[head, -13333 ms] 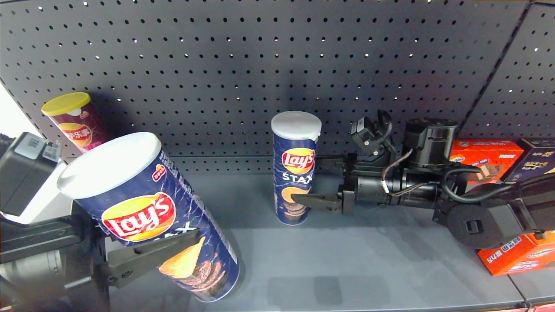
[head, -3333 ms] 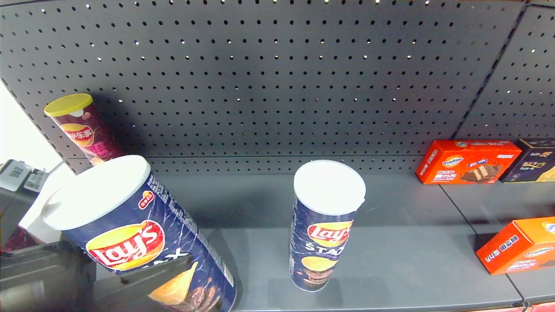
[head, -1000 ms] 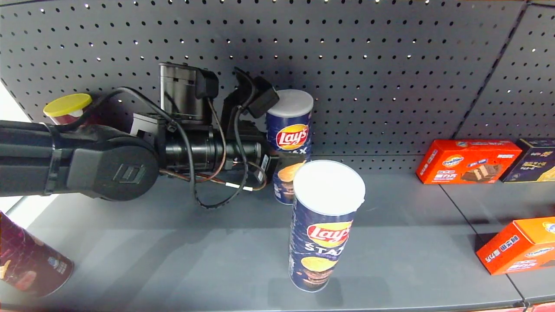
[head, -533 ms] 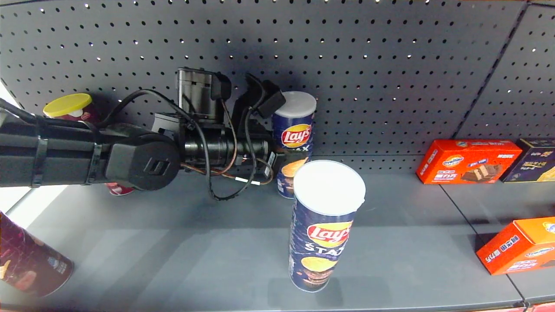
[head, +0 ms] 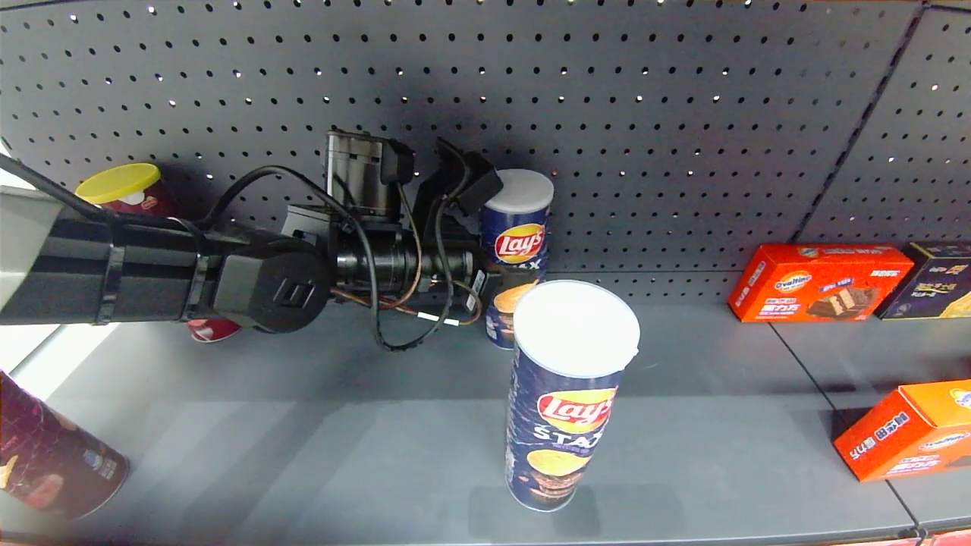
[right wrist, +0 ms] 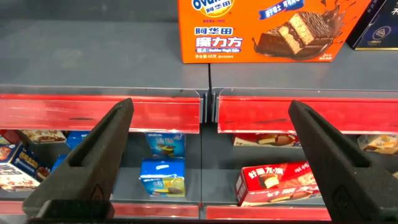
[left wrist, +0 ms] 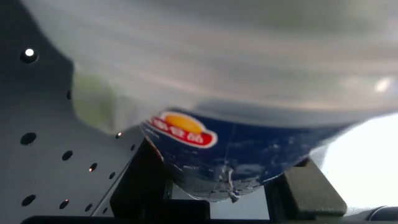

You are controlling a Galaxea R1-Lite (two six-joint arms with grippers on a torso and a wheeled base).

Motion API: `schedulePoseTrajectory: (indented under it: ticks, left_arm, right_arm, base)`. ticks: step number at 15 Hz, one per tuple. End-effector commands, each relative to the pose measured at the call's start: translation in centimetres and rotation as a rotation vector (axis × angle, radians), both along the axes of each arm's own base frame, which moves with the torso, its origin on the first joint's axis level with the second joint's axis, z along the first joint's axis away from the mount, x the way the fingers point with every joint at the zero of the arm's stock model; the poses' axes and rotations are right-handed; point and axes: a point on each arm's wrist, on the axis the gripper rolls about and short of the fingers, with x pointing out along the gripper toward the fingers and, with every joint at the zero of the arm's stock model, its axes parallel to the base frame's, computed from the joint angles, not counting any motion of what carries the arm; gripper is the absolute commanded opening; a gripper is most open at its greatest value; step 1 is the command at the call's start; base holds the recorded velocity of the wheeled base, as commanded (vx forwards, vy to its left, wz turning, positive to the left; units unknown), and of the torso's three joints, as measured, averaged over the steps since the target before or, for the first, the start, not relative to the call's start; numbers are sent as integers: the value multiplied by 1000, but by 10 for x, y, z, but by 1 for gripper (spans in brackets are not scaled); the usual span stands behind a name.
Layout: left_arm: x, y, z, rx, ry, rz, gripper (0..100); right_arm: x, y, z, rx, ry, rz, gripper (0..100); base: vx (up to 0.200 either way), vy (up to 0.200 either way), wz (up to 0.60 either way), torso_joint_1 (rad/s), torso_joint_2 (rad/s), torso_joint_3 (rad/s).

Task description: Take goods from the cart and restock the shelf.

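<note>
My left gripper point(head: 493, 282) reaches in from the left and is opening around a blue chips can with a white lid point(head: 517, 235), upright at the back of the grey shelf point(head: 318, 455), close to the pegboard. In the left wrist view the same blue can point(left wrist: 217, 155) sits between the dark fingers point(left wrist: 144, 186). A second blue chips can point(head: 567, 394) stands upright near the shelf's front, just in front of the first one. My right gripper point(right wrist: 211, 162) is open with nothing between its fingers, facing the shelf's front edge below an orange box point(right wrist: 258, 31).
A maroon can with a yellow lid point(head: 121, 188) stands at the back left behind my left arm. Another maroon can point(head: 53, 455) is at the front left. Orange boxes point(head: 819, 280) point(head: 906, 436) and a dark box point(head: 937, 288) lie at the right. Red price rails point(right wrist: 267, 112) edge the shelf.
Over the last second my left arm has carried the blue can slightly to the right and closer to the pegboard. The front can and the boxes stayed put.
</note>
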Motion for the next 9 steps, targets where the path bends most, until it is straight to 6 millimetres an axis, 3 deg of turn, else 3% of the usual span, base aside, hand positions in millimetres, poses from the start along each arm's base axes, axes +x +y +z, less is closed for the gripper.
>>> schedulePoseTrajectory:
  ticks: [1,2,6,9]
  left_arm:
    - [0,0,-1,2,2,-1,0]
    - [0,0,-2,5,1,-1,100]
    - [-1,1,-3,9,4,1,100]
    - [-20,11,11,-3,-18,8,100]
  right_arm:
    - [0,0,0,0,2,1,100]
    - [0,0,0,0,2,1,100]
    - [0,0,0,0,2,1,100]
    - [0,0,0,0,2,1,100]
  base:
    - [0,0,0,0,0,0]
    - [0,0,0,0,0,0]
    - [0,0,0,0,0,0]
    - [0,0,0,0,0,0]
